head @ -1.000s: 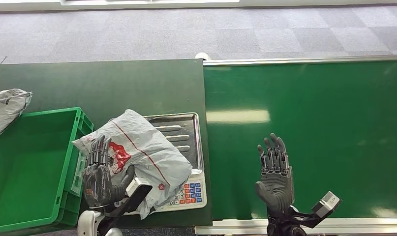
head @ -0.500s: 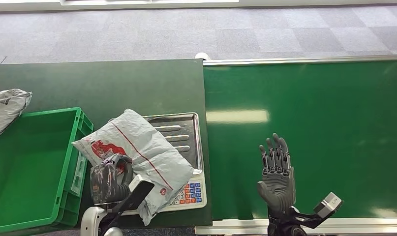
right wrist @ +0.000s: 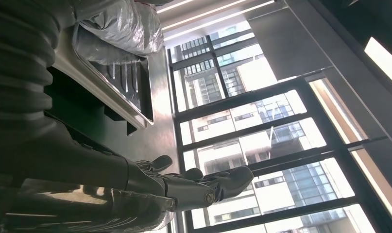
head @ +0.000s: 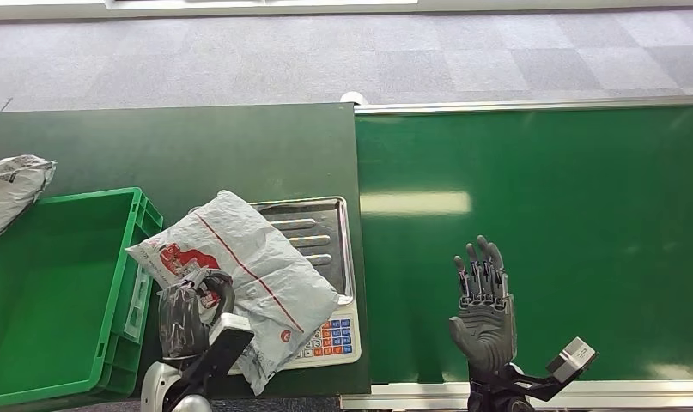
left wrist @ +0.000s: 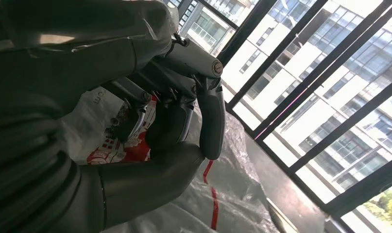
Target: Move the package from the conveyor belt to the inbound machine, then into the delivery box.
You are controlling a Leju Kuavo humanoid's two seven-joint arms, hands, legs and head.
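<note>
Head view, left hand gripping package edge (overhanging scale)

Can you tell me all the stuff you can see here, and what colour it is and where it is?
package: one, grey with red print, lying on the weighing scale
weighing scale: one, silver tray with coloured keys, on the dark table
crate: one, green, left of the scale
second package: one, grey, beyond the crate's far-left corner
dark table: one, dark green, under scale and crate
conveyor belt: one, bright green, on the right
left hand: dark grey, fingers curled on the package's near edge
right hand: dark grey, fingers apart, above the belt
</note>
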